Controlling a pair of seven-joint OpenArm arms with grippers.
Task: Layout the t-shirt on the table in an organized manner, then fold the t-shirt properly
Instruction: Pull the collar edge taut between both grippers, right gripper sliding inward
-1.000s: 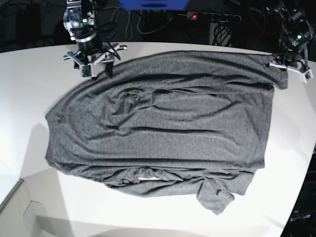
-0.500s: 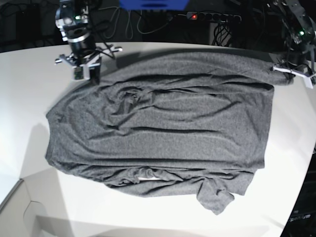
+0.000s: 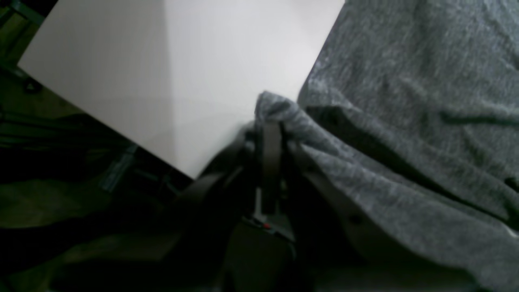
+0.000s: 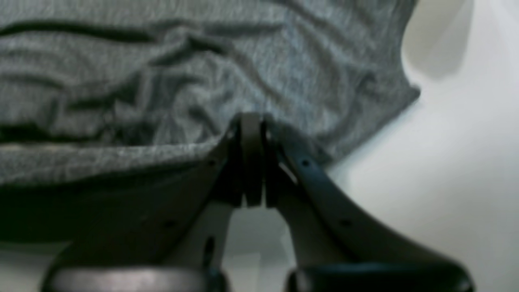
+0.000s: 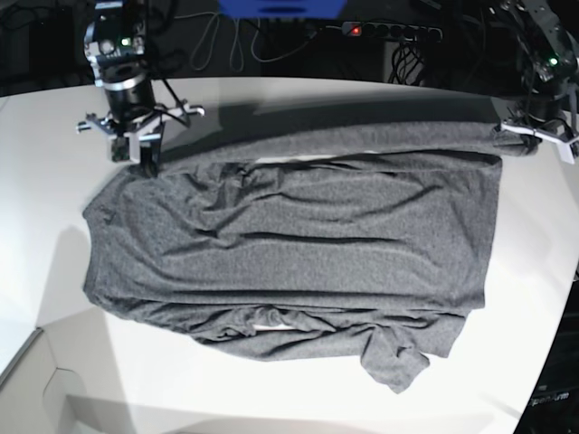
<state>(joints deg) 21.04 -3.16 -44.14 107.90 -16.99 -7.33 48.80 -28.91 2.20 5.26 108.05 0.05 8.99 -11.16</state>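
The dark grey t-shirt (image 5: 298, 244) lies spread on the white table (image 5: 54, 181), with a rumpled sleeve at its near edge. Its far edge is raised in a taut band between both grippers. On the left of the base view, my right gripper (image 5: 147, 161) is shut on that edge; in the right wrist view its fingertips (image 4: 251, 121) pinch the t-shirt (image 4: 162, 77). My left gripper (image 5: 509, 136) at the far right is shut on the t-shirt's corner; the left wrist view shows a fold of the t-shirt (image 3: 405, 101) bunched over the gripper (image 3: 271, 121).
A power strip (image 5: 389, 30), cables and a blue object (image 5: 280, 7) sit behind the table's far edge. In the left wrist view, the table's edge (image 3: 101, 113) runs close beside my left gripper. A white panel (image 5: 36, 380) shows at the lower left.
My right gripper has shut on the t-shirt's far edge and moved left, pulling that edge into a straight band. The left gripper has kept its hold and risen a little.
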